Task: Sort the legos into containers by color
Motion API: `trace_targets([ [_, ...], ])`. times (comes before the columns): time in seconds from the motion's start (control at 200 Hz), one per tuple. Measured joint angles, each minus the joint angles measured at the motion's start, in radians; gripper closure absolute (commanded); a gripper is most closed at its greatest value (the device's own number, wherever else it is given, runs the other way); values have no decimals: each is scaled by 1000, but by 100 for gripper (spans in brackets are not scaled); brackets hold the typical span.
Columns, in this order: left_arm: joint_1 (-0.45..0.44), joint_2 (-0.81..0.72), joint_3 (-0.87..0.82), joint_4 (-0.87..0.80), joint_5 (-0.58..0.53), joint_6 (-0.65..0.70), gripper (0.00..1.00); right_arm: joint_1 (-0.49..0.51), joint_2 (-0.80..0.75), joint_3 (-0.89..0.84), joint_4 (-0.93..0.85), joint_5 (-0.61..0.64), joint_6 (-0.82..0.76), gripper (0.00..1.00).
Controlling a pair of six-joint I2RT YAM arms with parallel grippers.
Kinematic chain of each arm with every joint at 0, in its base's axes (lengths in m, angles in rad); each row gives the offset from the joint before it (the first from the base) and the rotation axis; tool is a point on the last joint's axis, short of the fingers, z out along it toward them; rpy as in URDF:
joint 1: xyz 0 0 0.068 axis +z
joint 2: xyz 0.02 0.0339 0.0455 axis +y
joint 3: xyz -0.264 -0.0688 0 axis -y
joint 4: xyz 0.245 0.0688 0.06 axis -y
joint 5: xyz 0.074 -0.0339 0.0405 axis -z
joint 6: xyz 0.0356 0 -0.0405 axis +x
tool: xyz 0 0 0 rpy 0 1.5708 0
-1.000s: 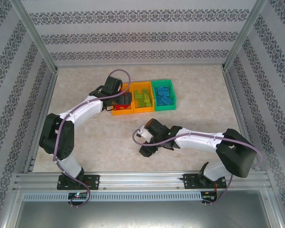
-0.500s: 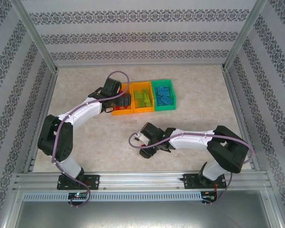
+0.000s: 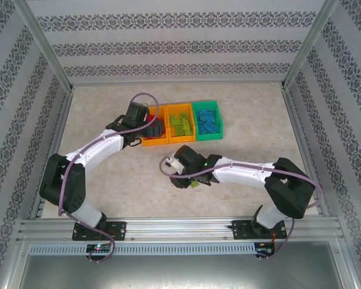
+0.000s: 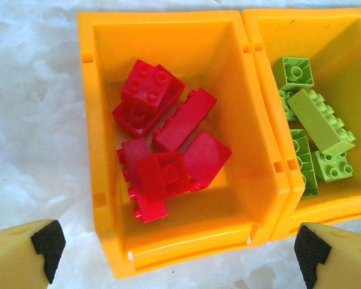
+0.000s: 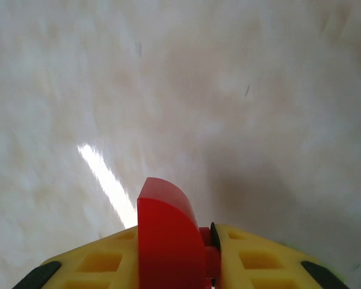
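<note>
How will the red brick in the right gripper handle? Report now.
Probably stiff: the red brick shows no bending clamped in the right gripper. Its rounded top and glossy plastic may let it slip or twist. Likely light, being small.

no text, label or number is readable anywhere.

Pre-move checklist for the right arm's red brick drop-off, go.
1. Red brick clamped in right gripper: ok.
2. Left orange bin holds only red bricks: ok.
3. Room in that bin for one more: ok.
4. Space above that bin free: not ok, the open left gripper hangs over its near edge.
5. Grip firm enough for transit: cannot tell.
</note>
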Motion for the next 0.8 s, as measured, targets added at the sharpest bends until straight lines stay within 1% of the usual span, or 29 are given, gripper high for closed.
trace_targets([
  [0.11,11,-38,-44,10,-27,-20,0,-72,2,82,33,-73,17,74],
  [0.255,63,-91,-113,21,-50,-55,0,-172,55,197,96,-176,82,74],
  [0.385,103,-126,-160,27,-57,-77,0,-236,159,314,134,-232,154,74],
  [0.605,109,-160,-209,36,-58,-84,0,-288,344,495,143,-264,280,73],
  [0.724,109,-174,-233,37,-50,-84,0,-302,427,578,141,-264,342,68],
  [0.749,109,-175,-235,38,-50,-84,0,-304,441,594,135,-263,352,66],
  [0.799,109,-177,-237,40,-48,-84,0,-306,468,631,130,-262,370,59],
])
